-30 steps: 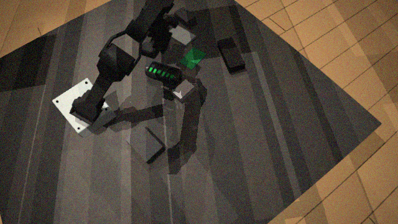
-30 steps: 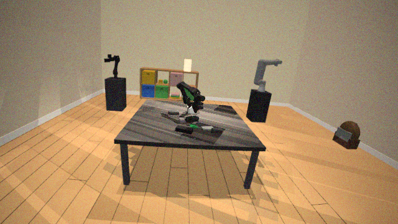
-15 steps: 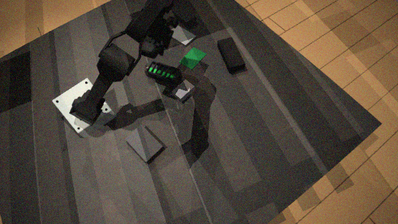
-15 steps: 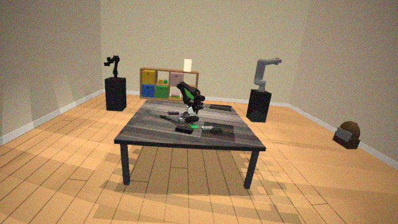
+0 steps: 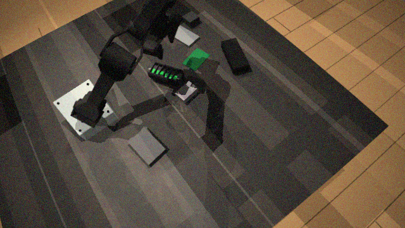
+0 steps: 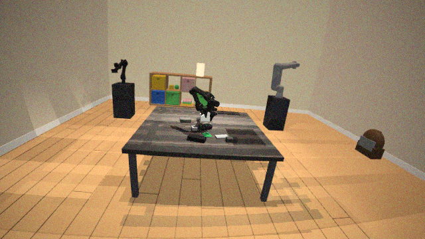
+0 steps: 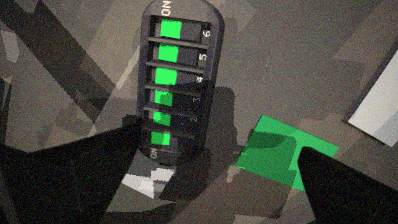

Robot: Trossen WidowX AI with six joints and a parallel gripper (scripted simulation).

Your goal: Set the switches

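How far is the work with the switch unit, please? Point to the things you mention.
The controller unit [image 5: 163, 75] [image 7: 175, 95] sits with its switches up, and all six show green at the ON side. Whether that matches the label, I cannot tell; the underside is hidden. Nothing is in the claw [image 7: 220, 145]: it is open, one finger beside the unit. Left, at least: the claw moving away, and any switch corrections the label requires.

Arm [image 5: 117, 61] [image 6: 202, 99]: matte black, chunky blocky joint housings, straight slimmer link above the foot, thin curved black strip by the elbow, green patch on one link in exterior view, black tapered fingers, pale square base plate [image 5: 68, 109] with dark round holes near its corners.
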